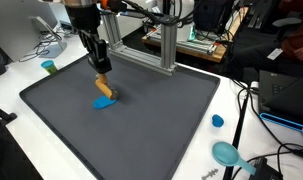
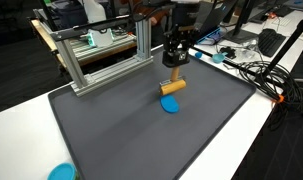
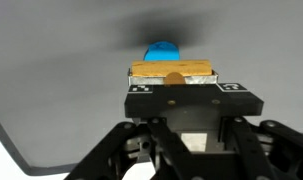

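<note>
Grey mat (image 1: pixel 171 115): arm stands steep over it, gripper (image 1: pixel 102 78) pointing down. Jaws pinch wooden tool (image 2: pixel 173 87) btw. them, blue disc (image 2: pixel 172 105) just beneath.

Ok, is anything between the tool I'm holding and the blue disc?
Nothing. The gripper holds the wooden tool right by the blue disc on the grey mat; both exterior views show nothing between them.

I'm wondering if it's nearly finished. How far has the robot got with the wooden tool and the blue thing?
Done: the wooden tool is picked up, clamped in the gripper. In hand: it hangs just over the blue disc on the grey mat. Left: the tool is not yet let go; whether it touches the disc, I cannot tell.
</note>
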Robot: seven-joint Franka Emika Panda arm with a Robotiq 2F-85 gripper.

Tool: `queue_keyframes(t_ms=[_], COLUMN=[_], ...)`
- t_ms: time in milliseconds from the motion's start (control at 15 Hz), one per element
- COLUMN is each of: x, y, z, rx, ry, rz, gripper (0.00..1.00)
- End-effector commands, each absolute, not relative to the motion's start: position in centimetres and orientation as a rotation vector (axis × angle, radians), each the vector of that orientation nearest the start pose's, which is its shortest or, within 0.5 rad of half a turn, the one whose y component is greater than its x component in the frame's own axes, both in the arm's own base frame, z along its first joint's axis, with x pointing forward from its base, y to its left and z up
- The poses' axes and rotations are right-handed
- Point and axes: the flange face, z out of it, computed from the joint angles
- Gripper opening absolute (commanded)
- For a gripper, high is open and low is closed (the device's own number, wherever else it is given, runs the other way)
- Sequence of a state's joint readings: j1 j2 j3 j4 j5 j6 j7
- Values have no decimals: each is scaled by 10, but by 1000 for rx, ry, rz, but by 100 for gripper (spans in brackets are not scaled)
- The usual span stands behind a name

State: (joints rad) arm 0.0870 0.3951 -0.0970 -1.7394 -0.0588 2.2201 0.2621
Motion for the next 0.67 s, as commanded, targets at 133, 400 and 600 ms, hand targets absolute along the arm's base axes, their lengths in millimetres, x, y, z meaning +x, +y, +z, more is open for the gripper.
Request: queue_keyframes(t_ms=[133, 400, 600], x=[638, 619, 629], y=[-18, -18, -18], z=[337, 322, 308], rx=[-3197, -3148, -3170], ry=[141, 91, 106], rz=[-309, -433, -393], gripper=[21, 21, 21])
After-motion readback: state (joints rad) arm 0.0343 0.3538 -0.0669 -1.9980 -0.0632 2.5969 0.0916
